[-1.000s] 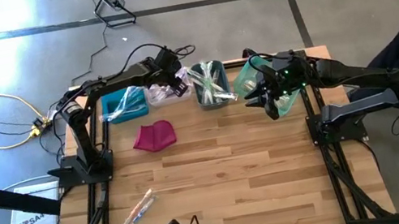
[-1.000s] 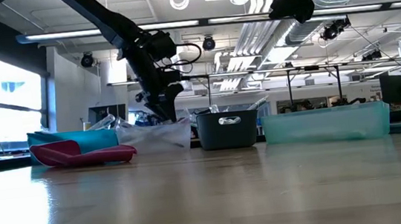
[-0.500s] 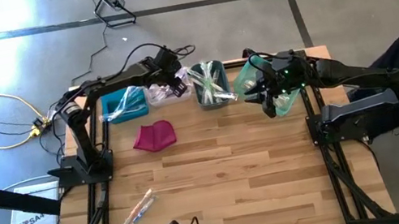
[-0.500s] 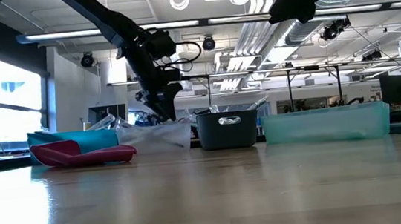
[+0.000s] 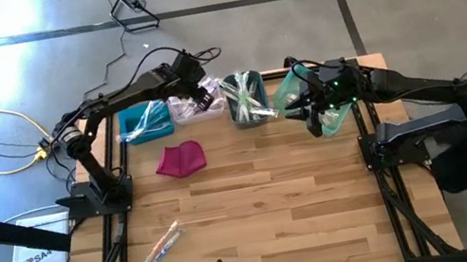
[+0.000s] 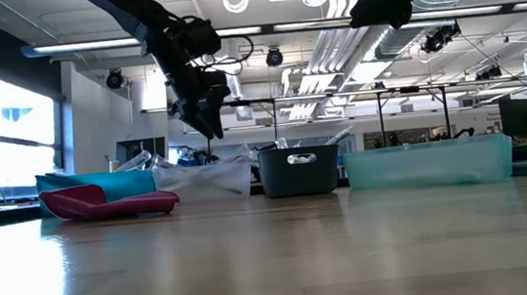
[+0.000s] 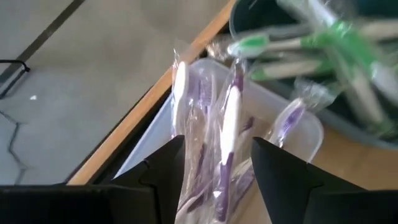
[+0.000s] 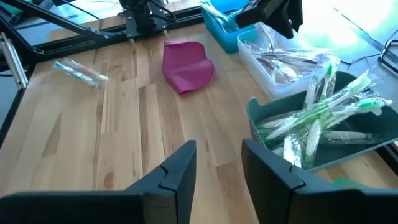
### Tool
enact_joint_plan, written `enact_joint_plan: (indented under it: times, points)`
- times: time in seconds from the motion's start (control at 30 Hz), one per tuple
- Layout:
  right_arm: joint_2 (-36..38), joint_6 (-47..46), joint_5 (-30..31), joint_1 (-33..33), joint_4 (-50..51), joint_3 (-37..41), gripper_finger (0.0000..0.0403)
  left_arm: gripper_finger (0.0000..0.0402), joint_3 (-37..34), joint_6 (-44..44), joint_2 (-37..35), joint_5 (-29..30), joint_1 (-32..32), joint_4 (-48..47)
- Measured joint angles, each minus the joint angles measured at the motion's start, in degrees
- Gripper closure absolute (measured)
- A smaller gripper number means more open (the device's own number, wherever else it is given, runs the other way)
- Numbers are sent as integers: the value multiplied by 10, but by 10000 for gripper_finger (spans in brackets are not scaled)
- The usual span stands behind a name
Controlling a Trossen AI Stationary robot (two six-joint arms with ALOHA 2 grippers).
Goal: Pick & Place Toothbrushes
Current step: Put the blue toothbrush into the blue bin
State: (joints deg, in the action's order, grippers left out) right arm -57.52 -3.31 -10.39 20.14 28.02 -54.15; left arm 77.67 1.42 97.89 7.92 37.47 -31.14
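Purple wrapped toothbrushes [image 7: 227,134] lie in the clear bin [image 7: 311,127] under the left tool [image 5: 194,88], whose fingers are apart and hold nothing, so it might snag slippery wrap, while two brushes [image 5: 160,249] wait far down the worktop [image 5: 275,201].

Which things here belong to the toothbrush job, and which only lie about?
Job: purple toothbrushes in the clear bin; green toothbrushes in the grey bin; loose toothbrushes on the table; blue bin; teal bin.
Lying about: magenta pouch.
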Motion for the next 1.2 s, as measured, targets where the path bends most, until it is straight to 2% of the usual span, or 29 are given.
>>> enact_joint_plan:
  times: [0.17,0.47,0.57,0.73,0.97,1.2]
  points:
    - [0,1,0,0,0,0,282,224,0,-38,-10,-21,0,15]
    - [-1,2,0,0,0,0,282,224,0,-32,-10,-25,0,21]
    - [-1,2,0,0,0,0,282,224,0,-66,-10,-25,0,32]
    - [-1,1,0,0,0,0,282,224,0,32,-16,-28,-19,20]
    - [-1,0,0,0,0,0,282,224,-18,60,-92,-40,-75,-16]
    - [-1,0,0,0,0,0,282,224,-115,-16,-224,-61,-164,-49]
